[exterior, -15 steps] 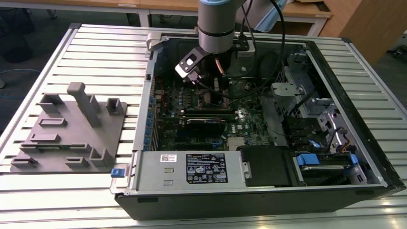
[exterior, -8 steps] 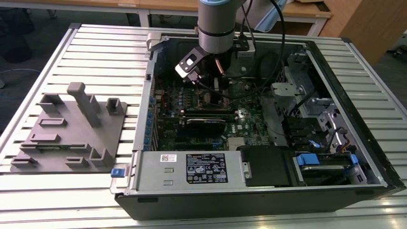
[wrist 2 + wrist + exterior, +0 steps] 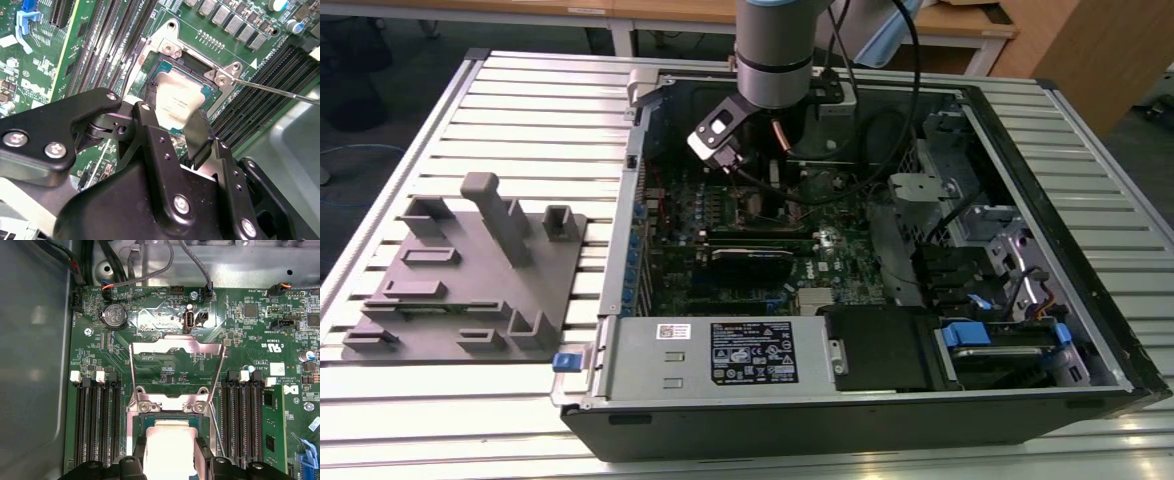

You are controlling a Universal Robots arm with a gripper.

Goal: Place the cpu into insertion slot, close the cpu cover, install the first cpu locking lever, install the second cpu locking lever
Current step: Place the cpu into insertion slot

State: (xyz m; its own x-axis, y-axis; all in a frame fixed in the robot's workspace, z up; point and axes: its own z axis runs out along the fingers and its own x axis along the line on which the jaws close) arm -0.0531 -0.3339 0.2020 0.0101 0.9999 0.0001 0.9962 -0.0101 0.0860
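The cpu (image 3: 170,447), a flat square chip with a dull metal top, sits between my two black fingers (image 3: 137,452). My gripper (image 3: 170,457) is shut on it. It is right at the insertion slot (image 3: 170,419), a dark square socket with a silver rim; I cannot tell whether it is seated. In the second wrist view the cpu (image 3: 180,97) lies within the slot's rim (image 3: 165,47) with my gripper (image 3: 175,117) around it. The cpu cover (image 3: 150,344) stands swung back, open. A thin locking lever (image 3: 280,92) sticks out beside the socket. In the exterior view my gripper (image 3: 750,195) hangs over the motherboard.
Long black memory slots (image 3: 97,420) flank the socket on both sides. Cables (image 3: 150,270) run along the case wall behind the board. A grey box with a label (image 3: 720,355) fills the case front. A grey fixture (image 3: 467,270) stands on the table at the exterior view's left.
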